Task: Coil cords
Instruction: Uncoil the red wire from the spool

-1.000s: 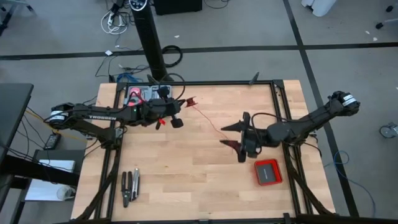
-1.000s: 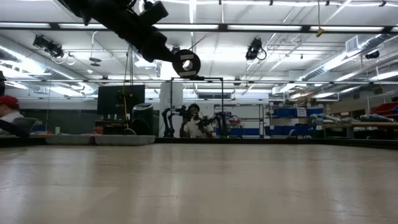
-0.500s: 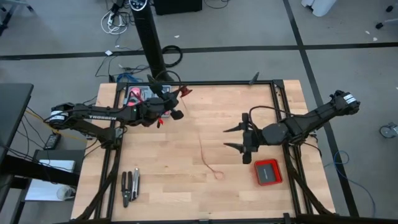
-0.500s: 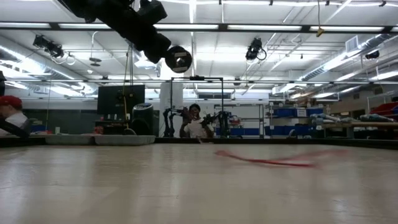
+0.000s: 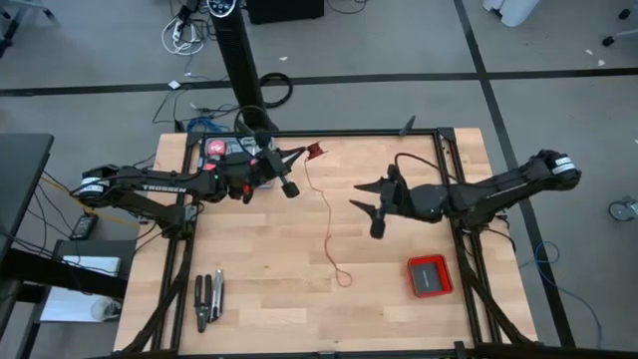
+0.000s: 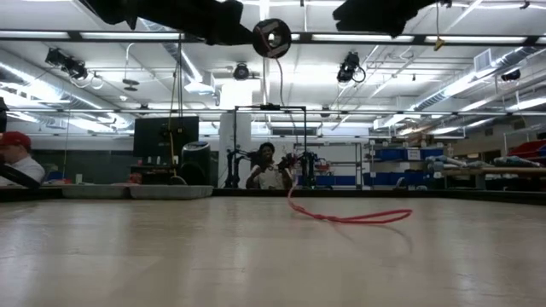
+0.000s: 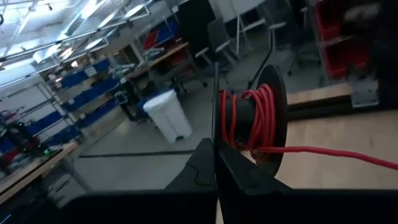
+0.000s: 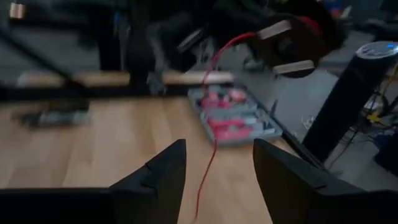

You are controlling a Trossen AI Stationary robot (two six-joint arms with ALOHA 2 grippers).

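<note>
1. Two grippers are over the table. The left gripper (image 5: 282, 172) is at the far left part of the wooden table (image 5: 249, 289), raised above the surface, its fingers pressed together on the small black spool (image 7: 264, 118).
2. In the left wrist view the spool's round black flange stands on edge, with several turns of the red wire (image 5: 326, 224) wound around its core and one strand leading off it across the picture.
3. In the low view the spool (image 6: 271, 37) hangs high above the table with the wire dropping straight down from it.
4. From the spool the wire runs down to the tabletop and on toward the near side in a long loose line, ending in a small curl near the table's middle. In the low view that end lies as a flat red loop (image 6: 350, 217) on the wood.
5. The right gripper (image 5: 370, 206) is right of the wire, near it and apart from it, its fingers spread wide with nothing between them. In the right wrist view the two dark fingers (image 8: 155, 177) frame the hanging wire (image 8: 211, 137).
6. A flat red square box (image 5: 430, 275) sits at the near right of the table.
7. A tray of red parts (image 5: 225, 151) lies at the far left edge behind the left gripper.
8. Pliers (image 5: 208, 298) lie at the near left.
9. A person (image 6: 268, 169) is in the room beyond the table.
</note>
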